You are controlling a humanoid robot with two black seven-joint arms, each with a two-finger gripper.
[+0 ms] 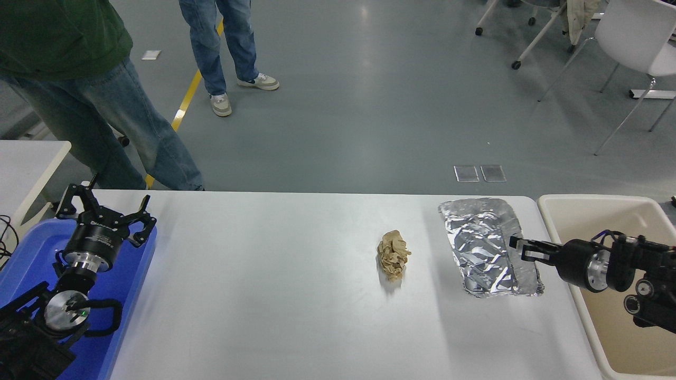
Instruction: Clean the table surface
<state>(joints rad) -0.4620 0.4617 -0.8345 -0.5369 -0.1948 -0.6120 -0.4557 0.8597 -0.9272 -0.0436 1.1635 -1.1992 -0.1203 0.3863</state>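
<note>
The table surface is a wide white tabletop. A crumpled brown paper wad lies on it right of centre. A silver foil tray is held up over the table's right end, near its far edge. My right gripper comes in from the right edge and is shut on the foil tray's right rim. My left gripper is open and empty, parked at the lower left over the blue tray.
A beige bin stands right against the table's right end. A blue plastic tray sits at the table's left end. A smaller white table is at far left. Two people stand beyond the far edge at upper left.
</note>
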